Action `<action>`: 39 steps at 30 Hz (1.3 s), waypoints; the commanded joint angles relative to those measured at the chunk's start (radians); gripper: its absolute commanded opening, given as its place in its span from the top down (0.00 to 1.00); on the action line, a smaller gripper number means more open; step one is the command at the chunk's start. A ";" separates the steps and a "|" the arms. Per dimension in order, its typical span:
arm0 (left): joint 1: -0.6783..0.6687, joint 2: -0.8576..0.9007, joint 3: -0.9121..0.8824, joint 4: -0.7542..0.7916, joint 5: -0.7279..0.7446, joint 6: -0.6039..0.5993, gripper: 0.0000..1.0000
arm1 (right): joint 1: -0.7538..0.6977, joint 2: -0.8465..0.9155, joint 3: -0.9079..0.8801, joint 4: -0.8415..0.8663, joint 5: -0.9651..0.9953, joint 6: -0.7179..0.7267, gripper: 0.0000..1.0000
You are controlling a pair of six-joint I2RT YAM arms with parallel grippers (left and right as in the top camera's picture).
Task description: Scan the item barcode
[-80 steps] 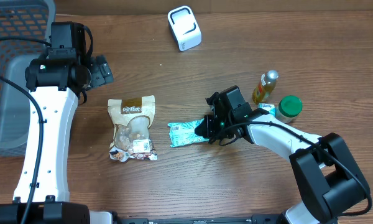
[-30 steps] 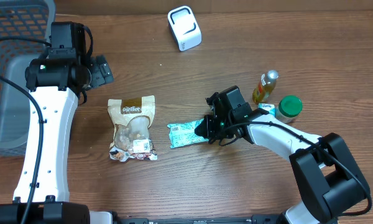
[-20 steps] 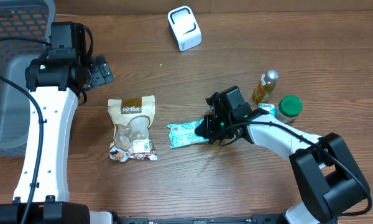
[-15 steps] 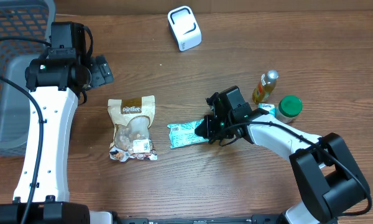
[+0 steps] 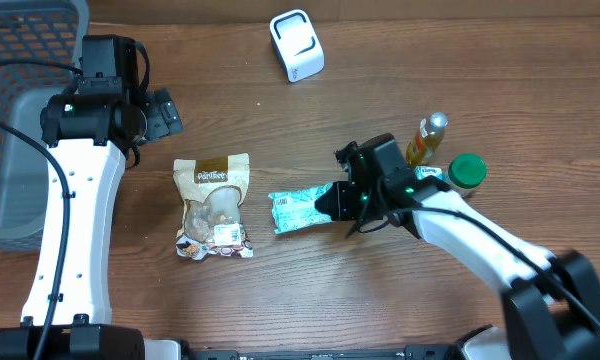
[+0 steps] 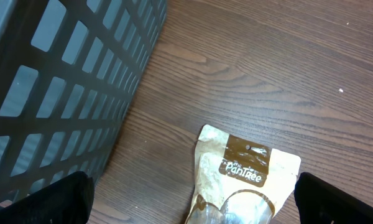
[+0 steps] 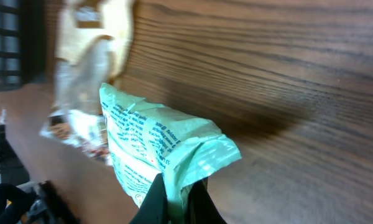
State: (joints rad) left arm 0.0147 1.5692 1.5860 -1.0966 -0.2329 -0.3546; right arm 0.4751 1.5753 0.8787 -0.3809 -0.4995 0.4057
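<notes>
Quick count: one green-and-white printed plastic packet, one beige snack pouch with a brown label, one white boxy barcode scanner, one yellow-green bottle with a silver cap, one jar with a green lid and one dark grey mesh basket. All of it is on a brown wooden table, with two arms at work.

The packet lies mid-table, just right of the pouch but not touching it. The scanner sits at the far side, well apart from both. The bottle and jar stand close together, right beside the right arm, and the basket takes up the left edge.

The right hand has its fingers pressed together on the packet's right end, pinching the crimped seam. The wrist view shows that end raised, with a shadow on the wood under it. The left hand is spread wide and grips nothing. It hangs near the basket, just past the pouch's top edge.
</notes>
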 commanded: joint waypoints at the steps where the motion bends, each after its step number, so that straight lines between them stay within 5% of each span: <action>1: -0.002 -0.003 0.005 0.001 -0.010 0.026 0.00 | -0.040 -0.132 0.000 -0.039 -0.035 -0.022 0.96; 9: -0.002 -0.003 0.005 0.001 -0.010 0.026 0.01 | -0.196 -0.331 0.000 -0.200 -0.158 -0.022 0.96; 20: -0.002 -0.003 0.005 0.001 -0.010 0.026 0.00 | -0.206 -0.385 0.000 -0.417 -0.270 -0.145 0.96; 39: -0.002 -0.003 0.005 0.001 -0.010 0.026 0.00 | -0.206 -0.385 -0.001 -0.436 -0.280 -0.175 0.96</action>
State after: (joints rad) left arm 0.0147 1.5696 1.5860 -1.0962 -0.2329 -0.3546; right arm 0.2687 1.2106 0.8776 -0.8257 -0.7521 0.2409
